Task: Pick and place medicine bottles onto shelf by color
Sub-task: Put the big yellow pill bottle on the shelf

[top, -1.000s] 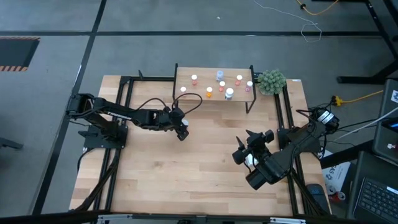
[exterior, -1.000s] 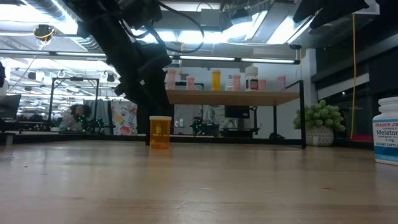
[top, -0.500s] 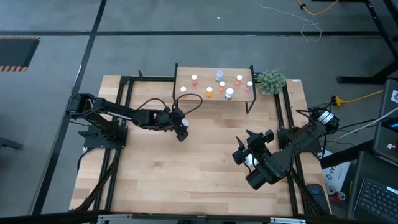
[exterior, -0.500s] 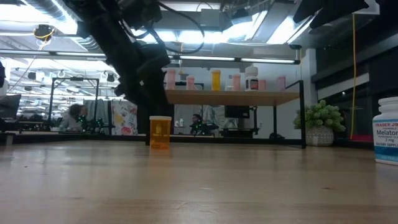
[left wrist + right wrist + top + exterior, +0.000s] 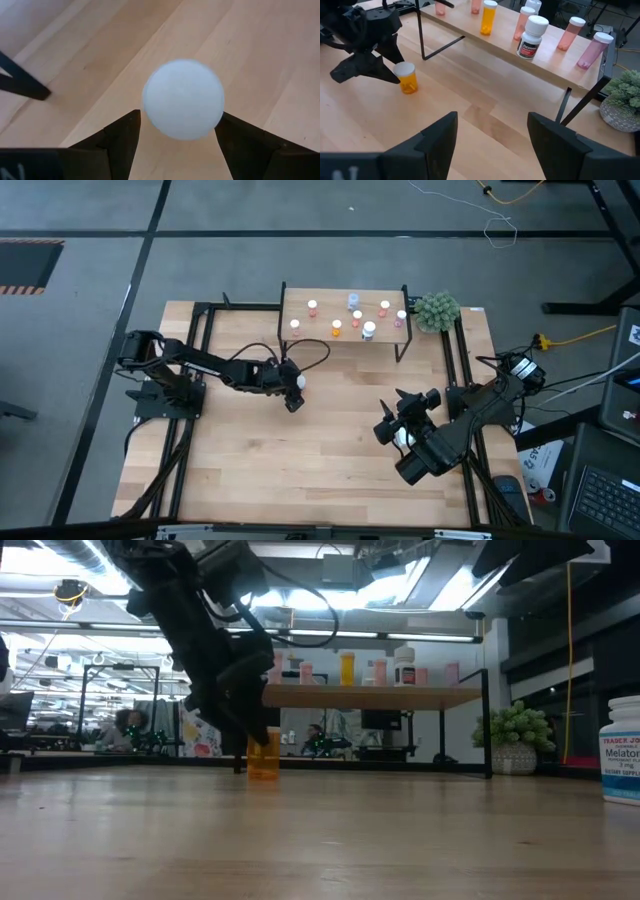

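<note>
My left gripper [image 5: 292, 392]: fingers spread around orange bottle [image 5: 263, 753], not clamped, shelf [image 5: 345, 330] at 1 o'clock | right gripper [image 5: 392, 423]: open, empty.

white bottle [image 5: 622, 750] cut off at edge, orange bottle [image 5: 264, 757] half hidden — behind left end effector [image 5: 250, 725]
</note>
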Controlling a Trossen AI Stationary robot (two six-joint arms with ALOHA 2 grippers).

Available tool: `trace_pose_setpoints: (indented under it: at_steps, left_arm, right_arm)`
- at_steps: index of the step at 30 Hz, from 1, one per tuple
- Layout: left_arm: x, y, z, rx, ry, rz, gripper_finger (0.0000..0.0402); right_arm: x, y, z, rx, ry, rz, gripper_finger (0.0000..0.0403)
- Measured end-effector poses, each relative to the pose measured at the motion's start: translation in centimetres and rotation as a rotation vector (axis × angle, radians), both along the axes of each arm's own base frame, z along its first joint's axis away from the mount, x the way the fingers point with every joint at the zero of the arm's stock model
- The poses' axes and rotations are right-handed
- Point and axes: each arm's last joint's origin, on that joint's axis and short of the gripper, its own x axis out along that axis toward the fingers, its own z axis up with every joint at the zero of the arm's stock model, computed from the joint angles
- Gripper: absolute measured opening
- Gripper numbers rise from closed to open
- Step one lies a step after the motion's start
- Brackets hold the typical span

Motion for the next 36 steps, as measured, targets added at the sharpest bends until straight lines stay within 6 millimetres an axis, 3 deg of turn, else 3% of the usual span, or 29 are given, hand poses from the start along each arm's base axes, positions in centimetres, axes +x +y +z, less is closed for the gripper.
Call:
trace_pose_setpoints:
  at_steps: [17, 36]
  left_arm:
    - [0.16, 0.13, 0.17, 0.037, -0.024, 0.029, 0.0246]
    - [0.28, 0.14, 0.38, 0.039, -0.047, 0.032, 0.0212]
  right_arm:
    - [-0.03, 0.01, -0.04, 0.012, 0.01, -0.005, 0.0242]
    - [-0.12, 0.06, -0.17, 0.049, 0.042, -0.02, 0.0242]
